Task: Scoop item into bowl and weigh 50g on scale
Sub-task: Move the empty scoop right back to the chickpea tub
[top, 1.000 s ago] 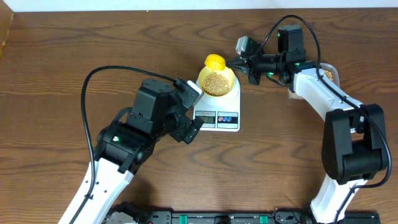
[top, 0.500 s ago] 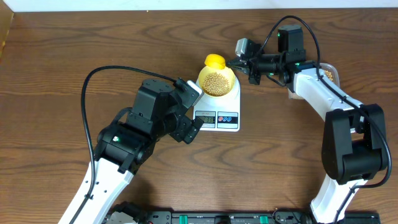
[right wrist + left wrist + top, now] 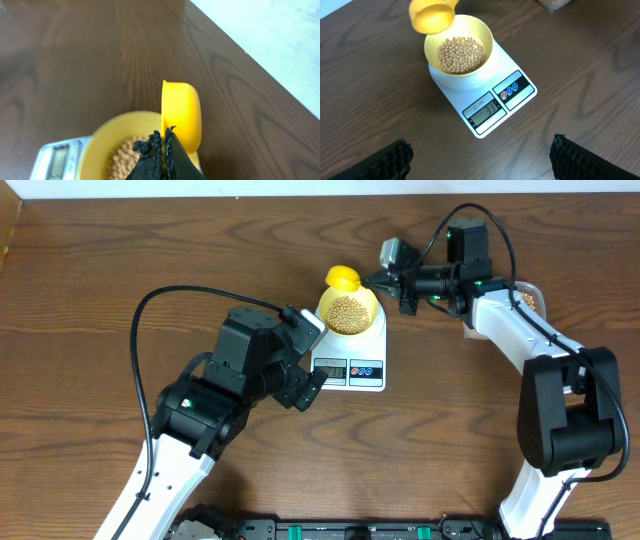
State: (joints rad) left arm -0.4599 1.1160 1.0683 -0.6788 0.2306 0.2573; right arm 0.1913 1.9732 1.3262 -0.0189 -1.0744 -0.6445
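The pale yellow bowl (image 3: pixel 349 312) sits on the white scale (image 3: pixel 356 370) and holds a heap of tan beans (image 3: pixel 461 52). The scale's screen (image 3: pixel 485 109) reads 33. My right gripper (image 3: pixel 376 280) is shut on the handle of the yellow scoop (image 3: pixel 344 278), whose cup hangs tipped over the bowl's far rim. No beans show in the cup (image 3: pixel 432 15). In the right wrist view the gripper (image 3: pixel 164 145) pinches the handle, with the cup (image 3: pixel 182 115) above the bowl (image 3: pixel 97 147). My left gripper (image 3: pixel 480 160) is open and empty, above the table in front of the scale.
A clear tub of beans (image 3: pixel 530 298) stands at the right behind my right arm, and its edge shows in the left wrist view (image 3: pixel 554 3). The left arm (image 3: pixel 200 410) lies to the left of the scale. Bare wooden table surrounds the scale.
The scoop has shifted slightly to the left over the bowl's far rim. The left arm has not moved.
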